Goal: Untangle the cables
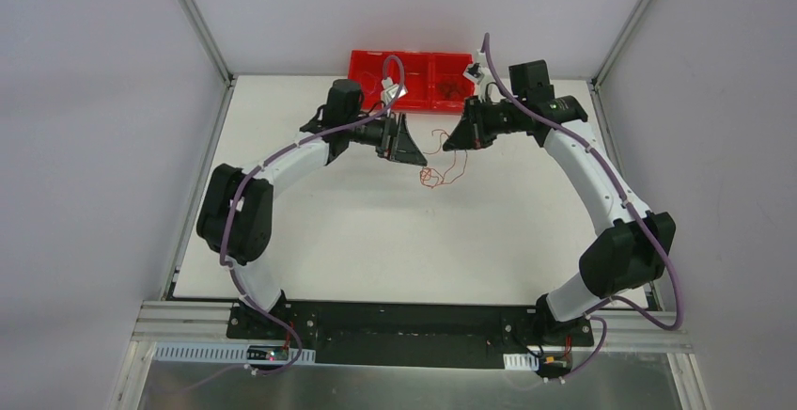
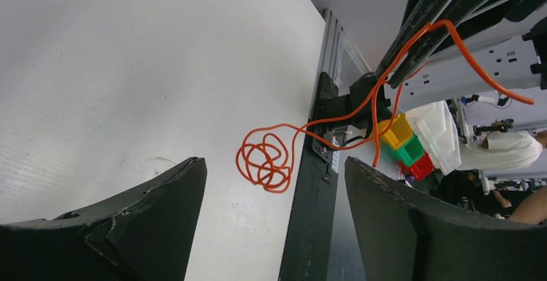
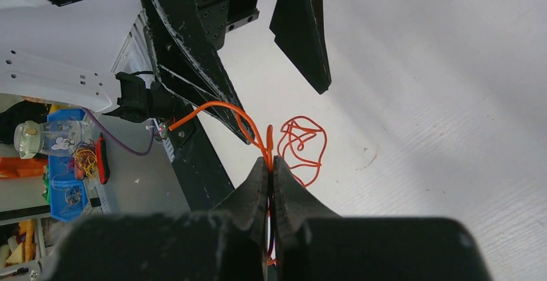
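Pinching the cables [image 1: 430, 177] by one orange strand, right tool [image 3: 271, 163] looks like it's stretching them out just nearside of the red tray [image 1: 368, 60]; left tool [image 2: 274, 166] gapes wide and empty, probably lined up for the knot.

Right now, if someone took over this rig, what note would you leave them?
Left gripper: open, empty, facing the right one.
Right gripper: shut on the orange cable.
The cable's knotted coil lies between the two grippers, over the table.
Done: one strand gripped.
Left: the coil is not undone; the left gripper probably has to take a strand and pull.
Red tray, far edge: contents too small to tell.
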`<state>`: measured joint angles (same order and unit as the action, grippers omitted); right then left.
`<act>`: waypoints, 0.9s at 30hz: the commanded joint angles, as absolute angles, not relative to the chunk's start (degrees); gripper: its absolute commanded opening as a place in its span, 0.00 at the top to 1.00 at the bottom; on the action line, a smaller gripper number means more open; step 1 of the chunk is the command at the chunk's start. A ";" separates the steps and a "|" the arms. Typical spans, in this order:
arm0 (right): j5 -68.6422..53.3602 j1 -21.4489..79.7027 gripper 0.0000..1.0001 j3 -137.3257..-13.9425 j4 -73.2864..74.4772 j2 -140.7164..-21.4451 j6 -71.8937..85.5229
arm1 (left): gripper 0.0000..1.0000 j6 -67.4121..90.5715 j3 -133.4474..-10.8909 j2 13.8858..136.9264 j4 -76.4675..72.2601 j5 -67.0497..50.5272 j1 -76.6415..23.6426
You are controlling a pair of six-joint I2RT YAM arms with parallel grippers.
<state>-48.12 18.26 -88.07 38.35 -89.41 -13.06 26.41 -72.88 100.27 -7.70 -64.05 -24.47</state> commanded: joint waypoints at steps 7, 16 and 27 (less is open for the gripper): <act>-47.91 18.52 1.00 -91.29 36.11 -87.02 -11.71 | 0.39 32.33 -74.90 104.76 -15.97 -61.95 -28.42; -46.31 17.83 1.00 -90.28 37.60 -85.18 -12.03 | 0.91 33.04 -77.31 106.33 -15.46 -61.76 -28.74; -26.18 1.84 1.00 -88.82 46.87 -88.89 -19.73 | 1.00 30.50 -74.73 94.85 -13.71 -65.65 -22.65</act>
<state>-36.32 7.42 -89.12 43.48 -87.70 -15.66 33.04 -73.87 103.00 -12.86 -62.19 -25.06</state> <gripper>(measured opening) 0.017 0.011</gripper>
